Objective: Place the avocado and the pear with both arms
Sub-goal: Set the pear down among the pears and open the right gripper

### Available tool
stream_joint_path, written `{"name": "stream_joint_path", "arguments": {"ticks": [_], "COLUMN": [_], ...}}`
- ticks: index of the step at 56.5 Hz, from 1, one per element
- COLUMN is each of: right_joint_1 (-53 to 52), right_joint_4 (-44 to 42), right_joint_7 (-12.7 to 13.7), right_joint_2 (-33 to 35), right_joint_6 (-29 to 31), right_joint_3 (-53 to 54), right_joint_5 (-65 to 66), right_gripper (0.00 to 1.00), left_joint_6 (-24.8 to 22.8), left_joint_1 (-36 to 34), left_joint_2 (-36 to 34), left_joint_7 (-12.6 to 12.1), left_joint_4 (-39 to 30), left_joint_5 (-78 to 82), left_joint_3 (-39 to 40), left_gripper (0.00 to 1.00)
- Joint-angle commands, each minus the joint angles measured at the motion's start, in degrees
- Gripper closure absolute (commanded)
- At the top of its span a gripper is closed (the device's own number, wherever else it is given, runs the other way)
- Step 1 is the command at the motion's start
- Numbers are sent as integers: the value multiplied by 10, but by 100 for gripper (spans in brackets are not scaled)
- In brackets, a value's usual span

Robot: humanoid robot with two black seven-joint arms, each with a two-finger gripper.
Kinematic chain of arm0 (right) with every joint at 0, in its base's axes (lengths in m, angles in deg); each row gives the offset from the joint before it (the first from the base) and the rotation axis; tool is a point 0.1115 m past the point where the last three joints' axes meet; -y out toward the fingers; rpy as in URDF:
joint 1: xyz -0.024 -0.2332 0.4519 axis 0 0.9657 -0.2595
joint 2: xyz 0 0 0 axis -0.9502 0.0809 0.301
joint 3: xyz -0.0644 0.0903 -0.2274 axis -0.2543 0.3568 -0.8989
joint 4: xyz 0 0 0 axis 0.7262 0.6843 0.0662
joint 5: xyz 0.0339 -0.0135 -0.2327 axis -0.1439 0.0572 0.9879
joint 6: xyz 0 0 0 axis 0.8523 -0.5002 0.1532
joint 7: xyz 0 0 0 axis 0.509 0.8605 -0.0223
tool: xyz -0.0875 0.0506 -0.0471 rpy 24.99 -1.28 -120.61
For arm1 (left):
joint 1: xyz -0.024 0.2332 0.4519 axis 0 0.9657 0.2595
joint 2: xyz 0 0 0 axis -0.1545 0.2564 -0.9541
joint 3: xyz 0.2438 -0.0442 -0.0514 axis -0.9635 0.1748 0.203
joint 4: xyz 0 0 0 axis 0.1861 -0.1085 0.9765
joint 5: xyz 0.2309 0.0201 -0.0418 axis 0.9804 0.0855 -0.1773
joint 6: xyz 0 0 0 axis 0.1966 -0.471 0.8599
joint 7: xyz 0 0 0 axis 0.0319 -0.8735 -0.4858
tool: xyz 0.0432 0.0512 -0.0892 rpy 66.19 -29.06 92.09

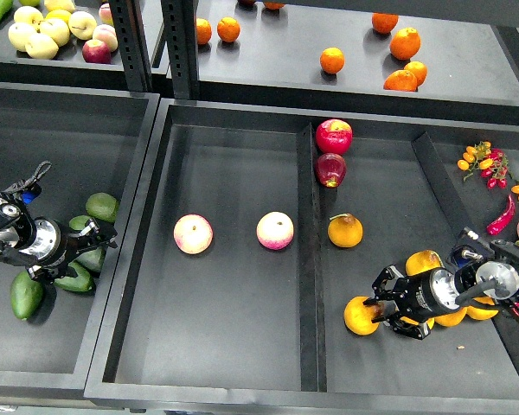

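The orange-yellow pear (361, 316) lies low in the right compartment of the black centre tray (242, 363), beside a cluster of like fruit. The right gripper (384, 309) is at it, fingers spread and set about its right side; whether they press it cannot be told. The slim mid-green avocado (26, 295) lies in the left tray (60, 363), apart from the darker, rounder avocados (100, 206). The left gripper (104, 235) sits among those rounder fruit; its jaws are wide open.

Judgement: the grasping step is in hand. Next, the right jaws must close on the pear; the left must shift toward the slim avocado.
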Motion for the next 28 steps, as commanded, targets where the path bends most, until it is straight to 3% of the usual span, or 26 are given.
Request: {"name": "stream_joint_path", "arguments": {"ticks": [1, 28], "right_joint_1": [-14, -33], "right_joint_4": [6, 55], "right_joint_7": [0, 0], "right_joint_2": [3, 17], "right_joint_6": [0, 0], "right_joint_3": [0, 5], "right_joint_5": [-3, -6], "right_gripper": [42, 14], "left_joint_6": [0, 0], "left_joint_1": [-1, -8], "left_joint_2": [0, -6], "left_joint_7": [0, 0], "left_joint_4": [0, -1], "left_joint_5": [0, 0], "left_joint_3": [0, 0], "left_gripper": [1, 1]}}
